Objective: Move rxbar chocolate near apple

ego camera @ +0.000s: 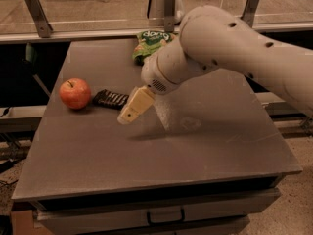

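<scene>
The apple is round and red-orange and sits at the left of the grey table. The rxbar chocolate, a flat black wrapper with white stripes, lies flat on the table just right of the apple, a small gap between them. My gripper hangs a little above the table, just right of the bar's right end and apart from it. It holds nothing. The big beige arm reaches in from the right.
A green snack bag with white lettering lies at the table's back, partly behind the arm. A metal rail with posts runs behind the table. A drawer front sits under the near edge.
</scene>
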